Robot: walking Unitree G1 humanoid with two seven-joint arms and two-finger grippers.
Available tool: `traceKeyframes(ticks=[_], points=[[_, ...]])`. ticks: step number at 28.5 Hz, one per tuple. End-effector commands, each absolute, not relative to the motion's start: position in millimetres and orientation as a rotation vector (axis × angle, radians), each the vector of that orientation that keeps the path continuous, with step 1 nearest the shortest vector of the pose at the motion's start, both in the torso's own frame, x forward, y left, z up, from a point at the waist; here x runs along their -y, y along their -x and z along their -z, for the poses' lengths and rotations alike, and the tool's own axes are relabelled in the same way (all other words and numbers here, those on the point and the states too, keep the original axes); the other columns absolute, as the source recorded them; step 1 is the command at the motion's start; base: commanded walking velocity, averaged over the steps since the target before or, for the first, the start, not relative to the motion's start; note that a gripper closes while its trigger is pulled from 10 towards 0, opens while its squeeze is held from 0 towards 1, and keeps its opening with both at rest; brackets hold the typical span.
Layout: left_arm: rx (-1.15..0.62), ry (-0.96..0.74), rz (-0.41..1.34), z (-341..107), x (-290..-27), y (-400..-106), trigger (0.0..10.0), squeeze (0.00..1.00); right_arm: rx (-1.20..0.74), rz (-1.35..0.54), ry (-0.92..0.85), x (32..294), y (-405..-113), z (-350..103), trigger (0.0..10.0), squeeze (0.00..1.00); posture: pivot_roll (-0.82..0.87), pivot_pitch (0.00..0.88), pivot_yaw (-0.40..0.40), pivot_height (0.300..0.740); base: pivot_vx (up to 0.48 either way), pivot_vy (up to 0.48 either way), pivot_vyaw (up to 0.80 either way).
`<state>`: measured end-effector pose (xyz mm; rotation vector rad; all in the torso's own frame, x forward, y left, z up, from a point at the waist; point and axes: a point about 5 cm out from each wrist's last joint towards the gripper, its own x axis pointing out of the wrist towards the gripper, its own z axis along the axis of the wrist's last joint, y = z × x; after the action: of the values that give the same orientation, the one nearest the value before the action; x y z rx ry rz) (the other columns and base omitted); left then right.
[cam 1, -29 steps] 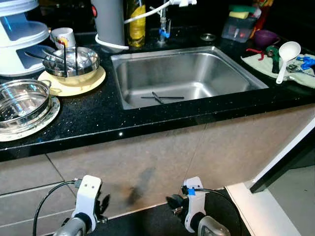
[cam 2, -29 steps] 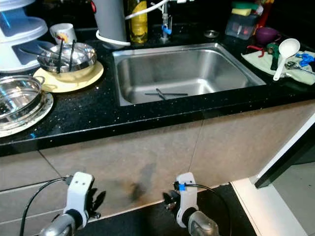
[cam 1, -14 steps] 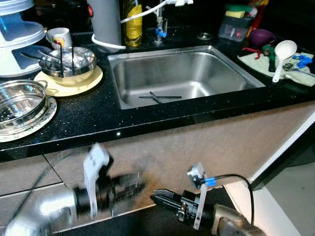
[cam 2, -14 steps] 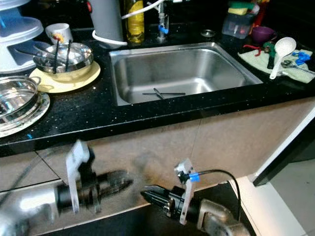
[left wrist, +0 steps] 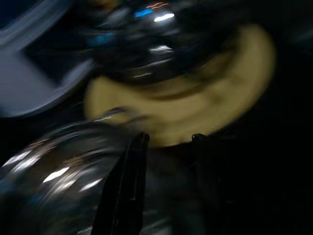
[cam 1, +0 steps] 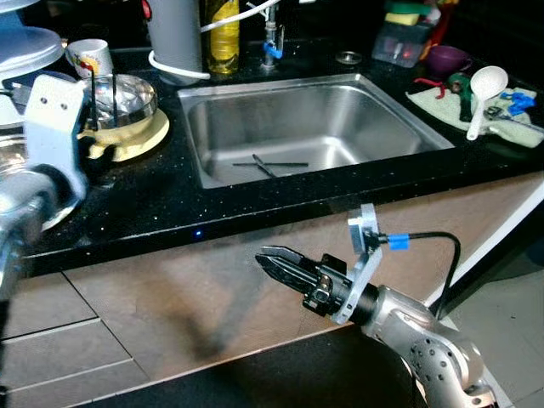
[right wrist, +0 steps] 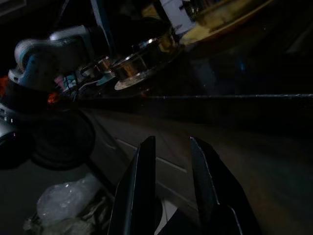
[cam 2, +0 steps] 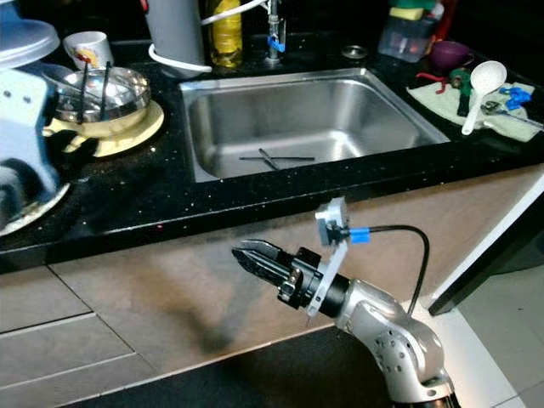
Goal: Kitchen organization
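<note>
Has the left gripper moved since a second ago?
Yes. The left gripper has risen from down by the cabinet front to counter height, now beside the yellow plate left of the sink.

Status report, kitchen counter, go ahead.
Left hand up at counter by steel bowl, fingers unclear. Right hand low at cabinet front, slightly open, empty. Chopsticks lie in sink. Nothing blocking.

Head views are dim, with bright glare on the steel sink [cam 1: 306, 127] and sparkles on the black surface [cam 1: 161, 200]. The left arm [cam 1: 38, 161] is motion-blurred. Both wrist views are very dark; the left one is smeared.
</note>
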<state>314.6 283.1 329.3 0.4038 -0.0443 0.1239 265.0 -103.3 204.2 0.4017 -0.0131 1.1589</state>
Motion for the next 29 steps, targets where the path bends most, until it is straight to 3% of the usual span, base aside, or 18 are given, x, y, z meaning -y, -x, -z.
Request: traceKeyframes(ticks=[1, 3, 10, 11, 29], points=[[0.018, -0.451, -0.163, -339, -290, -312, 10.0, 0.95, 0.016, -1.184, -0.403, 101, -260, -211, 10.0, 0.00, -0.07, 0.179, -0.045, 0.740, 0.000, 0.000, 0.00], [-0.013, -0.488, -0.105, -345, -284, -311, 10.0, 1.00, 0.010, -1.179, -0.401, 102, -259, -212, 10.0, 0.00, -0.08, 0.182, -0.040, 0.740, 0.000, 0.000, 0.00], [-0.055, -0.495, -0.013, -353, -272, -307, 10.0, 1.00, -0.003, -1.173, -0.396, 104, -258, -214, 10.0, 0.00, -0.08, 0.184, -0.039, 0.740, 0.000, 0.000, 0.00], [-0.063, -0.480, 0.004, -357, -268, -306, 10.0, 0.00, -0.008, -1.171, -0.393, 104, -258, -214, 10.0, 0.00, -0.07, 0.185, -0.041, 0.740, 0.000, 0.000, 0.00], [-0.403, -0.599, -0.038, -348, -284, -285, 10.0, 0.00, -0.061, -1.173, -0.399, 108, -256, -213, 10.0, 0.00, -0.07, 0.179, -0.038, 0.740, 0.000, 0.000, 0.00]])
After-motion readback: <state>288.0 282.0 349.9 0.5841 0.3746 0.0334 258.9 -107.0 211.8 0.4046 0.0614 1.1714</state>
